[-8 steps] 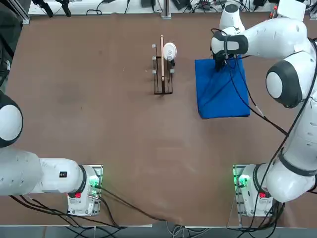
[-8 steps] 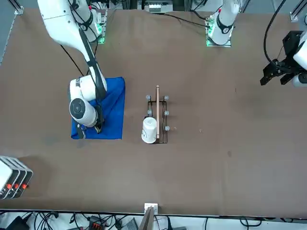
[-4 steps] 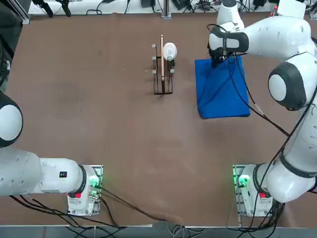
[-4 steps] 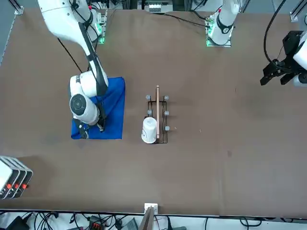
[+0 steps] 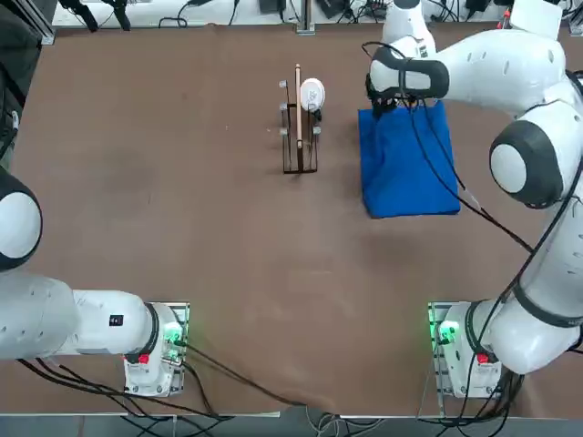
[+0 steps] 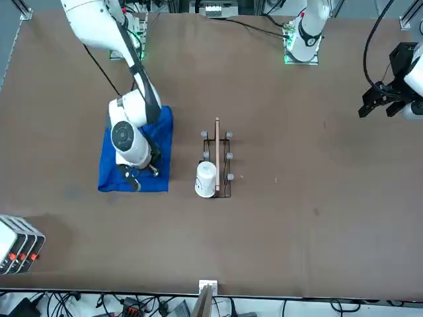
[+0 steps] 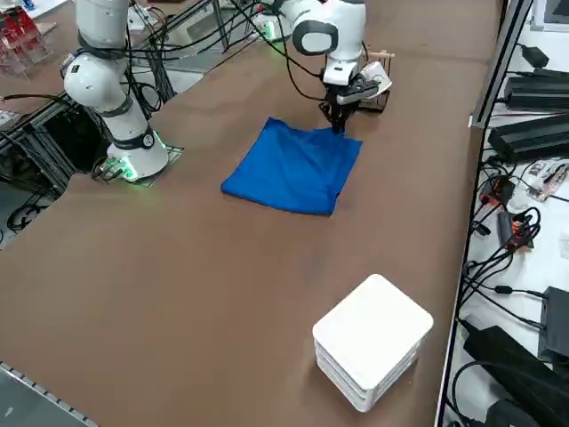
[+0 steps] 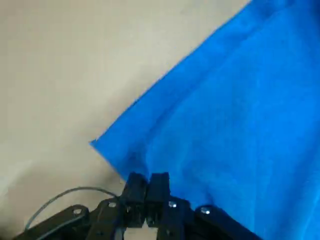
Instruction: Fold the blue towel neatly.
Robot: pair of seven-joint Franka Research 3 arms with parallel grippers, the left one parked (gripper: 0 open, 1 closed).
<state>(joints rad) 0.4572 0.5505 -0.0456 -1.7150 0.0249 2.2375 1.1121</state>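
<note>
Together, the right gripper's fingers [image 8: 159, 186] are closed, near a corner of the blue towel [image 8: 235, 120]. The towel lies on the brown counter [image 5: 228, 237], partly beneath the right arm [image 5: 537, 146]. Apart from it stand a wire rack [image 6: 225, 168] with a white cup [image 6: 205, 179] and, farther off, a white stack [image 7: 372, 341].

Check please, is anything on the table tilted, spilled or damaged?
Nothing stands out: the blue towel lies nearly flat, slightly creased, and the shut right pincer is at its edge.
</note>
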